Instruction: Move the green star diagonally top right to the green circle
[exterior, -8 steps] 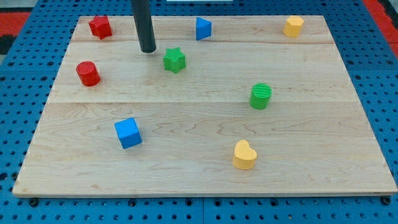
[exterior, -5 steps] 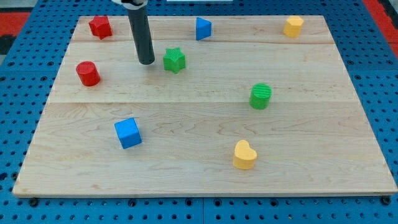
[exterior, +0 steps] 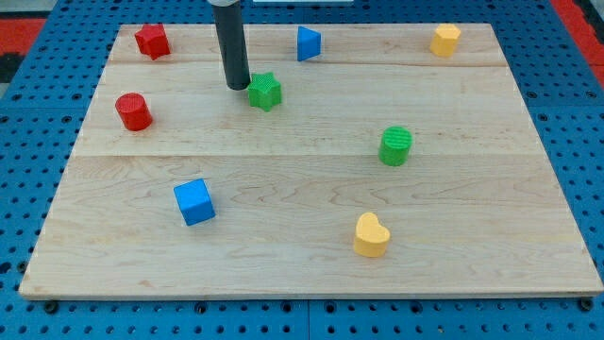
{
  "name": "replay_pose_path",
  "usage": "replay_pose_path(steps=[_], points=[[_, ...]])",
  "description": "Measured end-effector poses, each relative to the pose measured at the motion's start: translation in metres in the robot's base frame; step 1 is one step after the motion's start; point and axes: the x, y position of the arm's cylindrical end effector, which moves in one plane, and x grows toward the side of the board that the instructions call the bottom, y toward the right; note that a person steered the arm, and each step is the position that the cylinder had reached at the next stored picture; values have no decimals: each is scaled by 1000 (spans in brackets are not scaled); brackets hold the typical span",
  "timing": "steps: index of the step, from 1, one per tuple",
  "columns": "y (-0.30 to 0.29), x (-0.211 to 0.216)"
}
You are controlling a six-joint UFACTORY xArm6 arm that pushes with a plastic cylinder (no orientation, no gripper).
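The green star (exterior: 265, 92) lies on the wooden board (exterior: 311, 255), upper middle-left. My tip (exterior: 238, 86) stands just to the star's left, close against its left edge; I cannot tell if they touch. The green circle (exterior: 395, 145), an upright cylinder, stands to the lower right of the star, well apart from it.
A red star (exterior: 151, 41) at top left, a red cylinder (exterior: 133, 111) at left, a blue cube (exterior: 194, 201) lower left, a blue triangle (exterior: 308, 43) at top middle, a yellow block (exterior: 445, 40) at top right, a yellow heart (exterior: 371, 235) at the bottom.
My tip moved right, toward the green star's left side. No block has visibly moved.
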Motion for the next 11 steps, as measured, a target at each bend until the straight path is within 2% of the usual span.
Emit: replay_pose_path(steps=[1, 4, 6, 9, 10, 11], points=[[27, 19], [146, 19], [156, 33], [212, 46], [215, 59], [193, 50]])
